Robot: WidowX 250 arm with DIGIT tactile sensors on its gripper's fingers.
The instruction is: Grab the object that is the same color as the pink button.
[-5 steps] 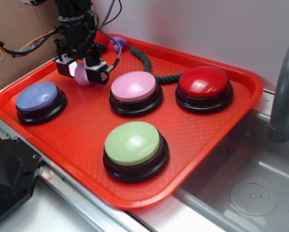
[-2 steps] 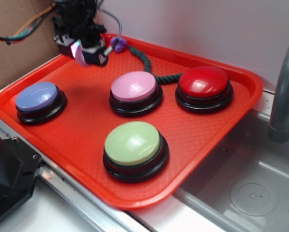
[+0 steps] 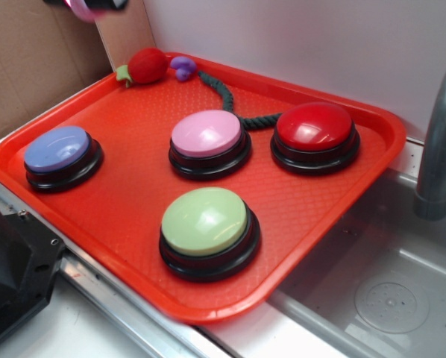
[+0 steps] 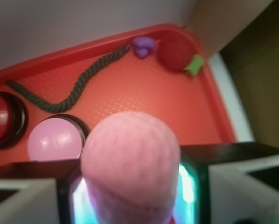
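My gripper (image 4: 130, 186) is shut on the small pink ball (image 4: 130, 163), which fills the space between the fingers in the wrist view. It is held high above the red tray (image 3: 342, 209); in the exterior view only the gripper's lower tip and a sliver of the pink ball (image 3: 80, 9) show at the top left edge. The pink button (image 3: 206, 134), a pale-pink dome on a black base, stands mid-tray and also shows in the wrist view (image 4: 55, 140).
A red strawberry toy (image 3: 145, 66), a small purple toy (image 3: 182, 67) and a dark green rope (image 3: 227, 97) lie at the tray's back. Blue-purple button (image 3: 57, 149), green button (image 3: 204, 221) and red button (image 3: 315, 127) stand on the tray. A grey faucet (image 3: 439, 134) and sink are right.
My gripper rose steeply from the tray's back left corner with the pink ball in it, almost leaving the exterior view. The strawberry toy it was hiding is now uncovered.
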